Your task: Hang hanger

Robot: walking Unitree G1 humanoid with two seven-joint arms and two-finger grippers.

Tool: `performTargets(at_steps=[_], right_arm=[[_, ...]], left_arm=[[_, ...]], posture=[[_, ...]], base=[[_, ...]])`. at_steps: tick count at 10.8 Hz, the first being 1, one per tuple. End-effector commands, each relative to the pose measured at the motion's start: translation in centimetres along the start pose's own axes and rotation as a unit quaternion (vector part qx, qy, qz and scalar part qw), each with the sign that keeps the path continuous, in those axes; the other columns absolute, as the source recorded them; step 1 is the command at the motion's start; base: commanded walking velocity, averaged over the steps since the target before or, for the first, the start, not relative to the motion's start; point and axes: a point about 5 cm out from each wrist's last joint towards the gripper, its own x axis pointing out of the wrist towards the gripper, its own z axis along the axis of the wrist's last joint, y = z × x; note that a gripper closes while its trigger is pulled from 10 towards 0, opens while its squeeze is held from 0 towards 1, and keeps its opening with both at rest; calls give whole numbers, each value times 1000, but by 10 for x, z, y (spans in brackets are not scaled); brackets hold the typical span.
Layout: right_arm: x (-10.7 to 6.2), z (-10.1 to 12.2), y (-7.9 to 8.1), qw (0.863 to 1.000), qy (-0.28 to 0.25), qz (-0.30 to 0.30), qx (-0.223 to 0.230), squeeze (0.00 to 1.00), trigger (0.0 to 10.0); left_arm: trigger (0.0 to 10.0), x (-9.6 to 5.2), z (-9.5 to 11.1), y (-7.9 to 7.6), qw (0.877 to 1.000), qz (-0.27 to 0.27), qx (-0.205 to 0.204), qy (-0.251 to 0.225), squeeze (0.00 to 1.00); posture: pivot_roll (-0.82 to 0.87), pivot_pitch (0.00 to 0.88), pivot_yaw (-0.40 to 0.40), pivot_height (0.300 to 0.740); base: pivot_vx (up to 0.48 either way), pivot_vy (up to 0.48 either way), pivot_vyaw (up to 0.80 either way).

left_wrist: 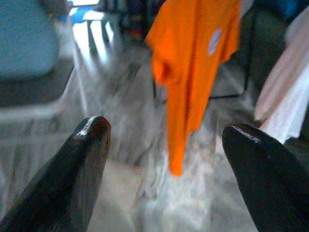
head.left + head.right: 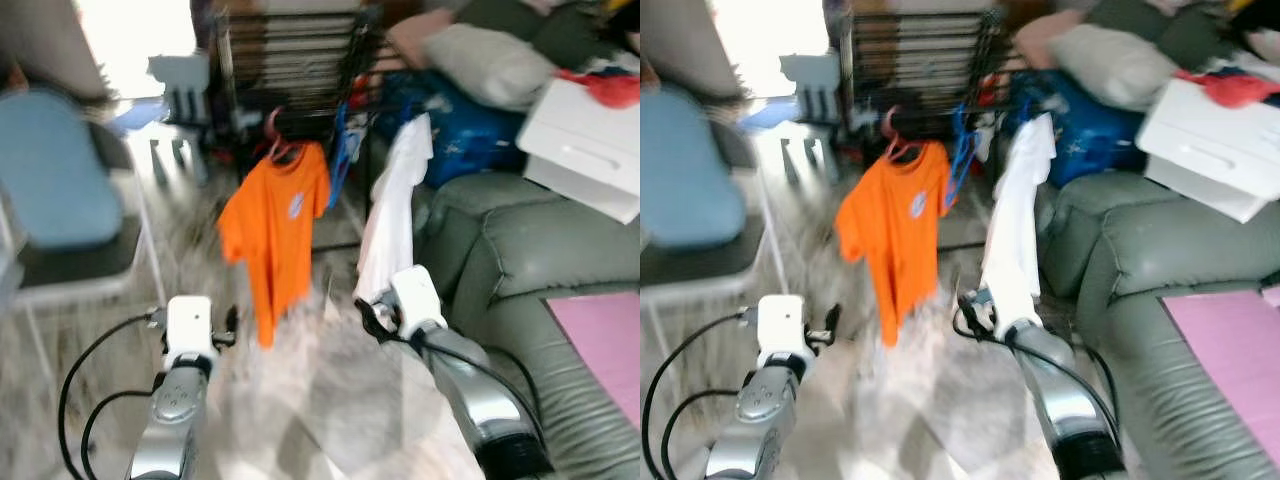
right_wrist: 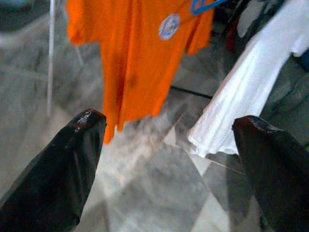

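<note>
An orange T-shirt [image 2: 277,225] hangs on a pink hanger [image 2: 277,140] from a black drying rack [image 2: 290,60] ahead of me. A blue hanger [image 2: 342,150] hangs just right of it, and a white shirt [image 2: 395,210] hangs further right. My left gripper [image 1: 166,129] is open and holds nothing; the orange shirt [image 1: 193,63] is beyond it, some way off. My right gripper [image 3: 169,120] is also open and holds nothing, facing the gap between the orange shirt [image 3: 140,53] and the white shirt [image 3: 246,96]. Both arms are raised low in front of me. The views are blurred.
A grey-green sofa [image 2: 520,260] fills the right side, with a pink mat [image 2: 605,335] and a white box [image 2: 585,140] on it. A blue-cushioned chair [image 2: 60,200] stands at the left, and a small pale chair [image 2: 180,90] is beyond it. Marble floor [image 2: 300,400] lies between me and the rack.
</note>
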Motion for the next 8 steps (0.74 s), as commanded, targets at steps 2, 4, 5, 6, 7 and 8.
performTargets(at_steps=[2,4,5,6,7,8], right_arm=[[8,3,-1,1000,-2,18,-3,0,10000],[11,1,-6,1000,-4,12,-1,0,10000],[11,0,-7,1000,-6,8,0,0,10000],[11,-3,-6,1000,-10,5,5,0,10000],[10,-6,-5,1000,-11,2,7,0,10000],[8,-10,-4,1000,-17,-6,12,0,10000]], left_arm=[[10000,7,6,-3,1000,9,-6,-20,0],[10000,8,5,-6,999,12,-12,-28,0],[10000,7,3,-6,999,8,-13,-31,0],[10000,9,2,-8,999,-6,-6,-31,0],[10000,11,3,-8,999,-11,-1,-32,0],[10000,15,4,-10,999,-18,2,-35,0]], posture=[[45,0,-117,740],[45,0,-110,740],[36,0,-96,740],[21,0,-73,740],[13,0,-60,740],[-9,0,-29,740]], base=[[0,0,0],[0,0,0],[0,0,0],[0,0,0],[0,0,0],[0,0,488]])
